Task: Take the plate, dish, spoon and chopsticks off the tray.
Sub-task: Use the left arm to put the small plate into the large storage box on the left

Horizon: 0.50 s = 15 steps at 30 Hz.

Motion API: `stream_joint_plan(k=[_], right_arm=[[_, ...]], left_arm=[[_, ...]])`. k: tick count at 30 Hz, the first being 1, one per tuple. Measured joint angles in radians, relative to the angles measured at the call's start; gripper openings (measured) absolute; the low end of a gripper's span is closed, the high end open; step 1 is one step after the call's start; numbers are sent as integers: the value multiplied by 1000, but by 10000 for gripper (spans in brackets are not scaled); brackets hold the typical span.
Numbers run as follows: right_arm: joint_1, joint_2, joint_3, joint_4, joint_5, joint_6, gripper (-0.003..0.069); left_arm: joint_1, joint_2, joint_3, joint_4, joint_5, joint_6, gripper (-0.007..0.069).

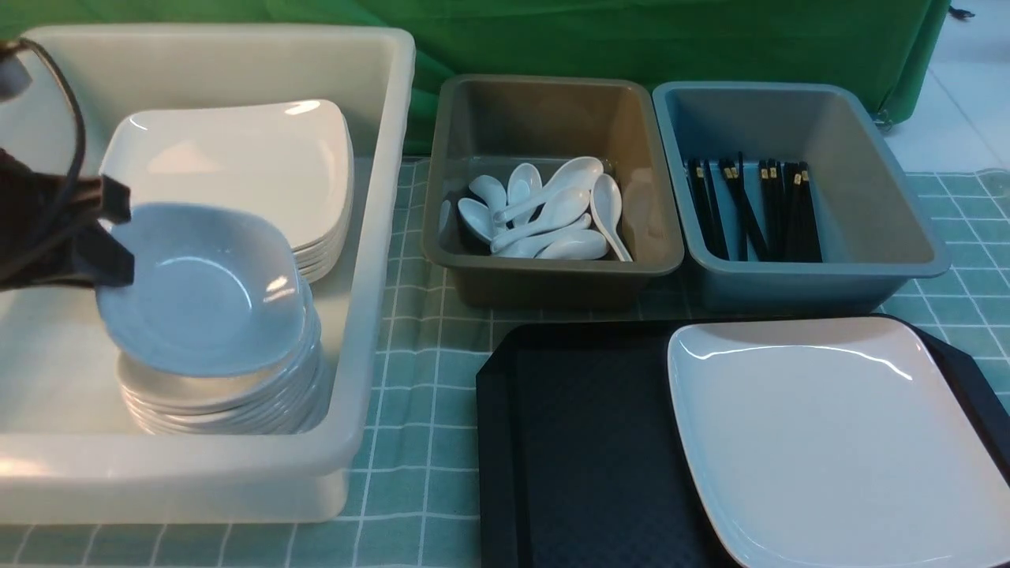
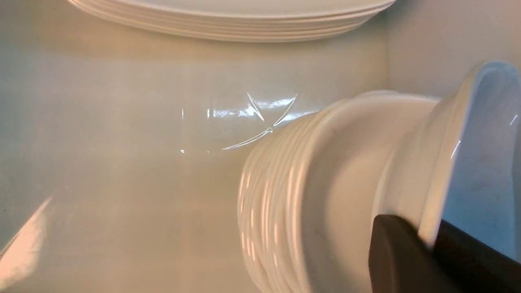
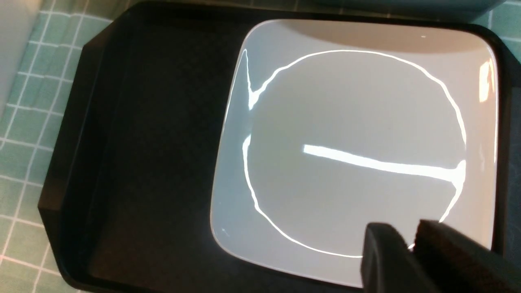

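Dish [image 1: 201, 292] in grasp, the robot's left claw [image 2: 421, 244] clenches its pale blue-white rim above the stack of small white dishes [image 1: 229, 406] inside a white tub [image 1: 371, 237]. The dish is tilted, its hollow facing the near side of the bench [image 1: 402, 442]. Beyond the left claw, in the same tub, large square plates [image 1: 237, 166] sit piled. Across the bench, to that claw's right, a brown tub [image 1: 552, 280] holds white spoons [image 1: 564, 213] heaped together, and beside it a blue-grey tub [image 1: 821, 276] holds black chopsticks [image 1: 781, 213] with gold bands. Nearer than those two tubs lies the black tray [image 1: 592, 457], the white square plate [image 1: 836, 442] resting on its right part. Over the plate is the right claw [image 3: 411, 248], its fingers slightly apart with nothing between them, seen from its wrist.
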Motion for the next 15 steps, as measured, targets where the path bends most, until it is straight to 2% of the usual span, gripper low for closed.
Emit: stream_joint_plan(k=[3,6,9,10,11,12,14,15], right_arm=[[0,0,0,1,1,0,144],[0,0,0,2,10,-6,144],[15,6,-1,17,26,-38,144],[21,8,-2,20,28,-43,144],[32,11,-6,25,31,-53,144],[74,23,-19,30,38,-61,148],[110,36,-34,31,39,-64,154],[191,61,-55,32,38,-64,162]], left_arm=[[2,41,0,9,-4,39,39],[3,57,0,28,-11,41,115],[3,58,-3,55,-36,28,238],[3,58,-3,58,-38,25,248],[3,58,-11,71,-42,14,292],[3,59,-34,98,-36,-4,365],[3,59,-60,116,-24,-24,421],[3,59,-95,137,9,-52,476]])
